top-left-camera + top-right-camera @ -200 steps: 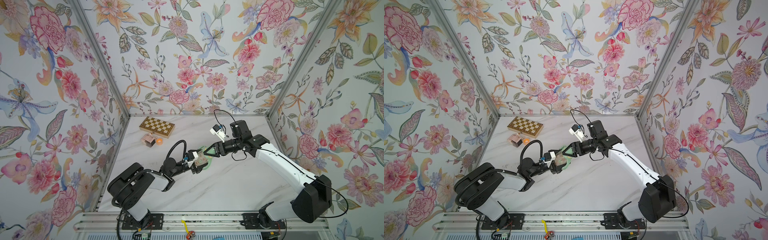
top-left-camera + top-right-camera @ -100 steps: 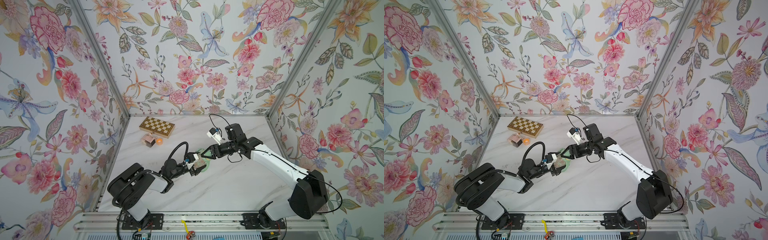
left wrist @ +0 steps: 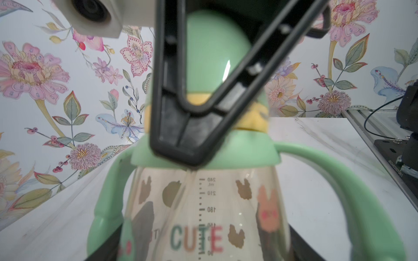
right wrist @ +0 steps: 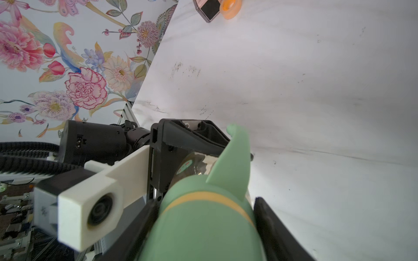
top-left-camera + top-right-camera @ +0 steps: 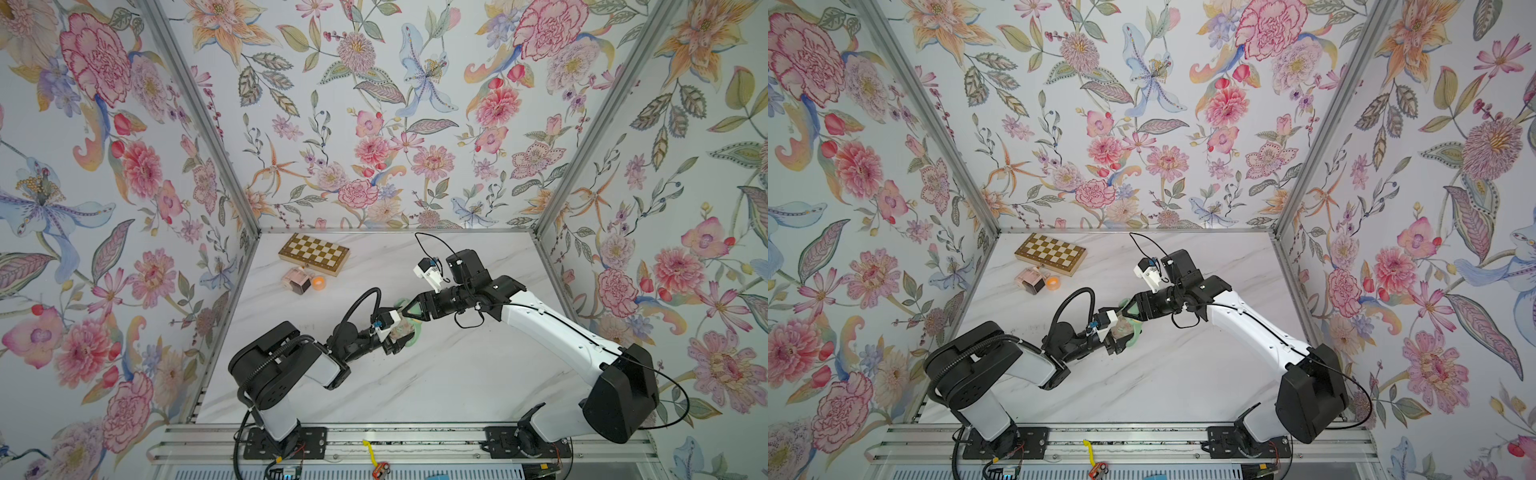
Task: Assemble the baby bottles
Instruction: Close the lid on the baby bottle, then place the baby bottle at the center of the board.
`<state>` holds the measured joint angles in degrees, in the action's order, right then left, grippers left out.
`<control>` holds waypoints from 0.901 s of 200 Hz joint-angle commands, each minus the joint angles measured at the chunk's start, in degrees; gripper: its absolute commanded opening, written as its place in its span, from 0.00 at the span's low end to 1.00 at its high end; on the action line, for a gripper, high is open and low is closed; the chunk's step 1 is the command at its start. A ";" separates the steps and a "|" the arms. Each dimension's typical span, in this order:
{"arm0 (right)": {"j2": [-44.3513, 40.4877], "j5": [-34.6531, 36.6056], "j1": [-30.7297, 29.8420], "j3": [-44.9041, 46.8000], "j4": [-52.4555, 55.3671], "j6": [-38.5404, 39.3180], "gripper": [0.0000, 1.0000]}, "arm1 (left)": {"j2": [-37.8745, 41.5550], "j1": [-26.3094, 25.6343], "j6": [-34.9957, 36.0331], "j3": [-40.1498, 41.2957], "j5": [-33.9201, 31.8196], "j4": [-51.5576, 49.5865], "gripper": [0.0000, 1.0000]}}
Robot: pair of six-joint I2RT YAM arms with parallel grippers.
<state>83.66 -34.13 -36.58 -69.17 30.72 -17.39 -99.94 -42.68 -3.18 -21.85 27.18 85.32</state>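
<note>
Baby bottle is found over mid-bench (image 5: 436,374) between the two arms. In both top views it is mostly covered by the left wrist camera and the gripper tips, so only bits of pale green and amber show (image 5: 402,330). The bottle body (image 3: 203,214) is seen close in the left wrist view, with its base cut off at the frame edge and the print blurred. The handle ring (image 3: 362,192) is seated at the neck and the yellow collar (image 3: 251,119) sits above it, half hidden behind the right gripper's black fingers (image 3: 172,90). The dome cap (image 4: 203,226) is on top (nipple not visible under it). The right gripper (image 5: 409,311) is closed onto the cap, with a finger laid along each flank in the right wrist view. The left gripper (image 5: 397,334) is set around the body, one finger (image 4: 187,140) lying beside the amber wall. Whether it is clamped or slack cannot be told, since the contact is out of frame. Whether the bottle rests on the bench also cannot be told. The chessboard (image 5: 313,253), cube bottle (image 5: 296,280) and orange ring (image 5: 318,283) are well apart, near the back.
</note>
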 commanded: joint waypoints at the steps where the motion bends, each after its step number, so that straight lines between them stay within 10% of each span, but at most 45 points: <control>1: 1.42 1.14 -4.38 1.58 9.45 -2.73 0.31 | -2.76 -1.30 -1.54 -4.38 -5.51 17.51 0.85; 30: 1.87 3.71 -4.73 1.84 9.67 -3.03 0.28 | -6.65 -2.67 -2.09 -4.91 -6.08 17.50 1.00; 180: 3.19 37.45 -14.74 6.56 3.49 -7.34 0.18 | -11.54 -2.57 -4.35 2.95 -13.87 17.56 1.00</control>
<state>87.83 -2.39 -48.58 -67.05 32.88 -22.79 -113.16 -46.35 -6.09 -20.32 18.33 86.17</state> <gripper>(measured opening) 0.605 0.996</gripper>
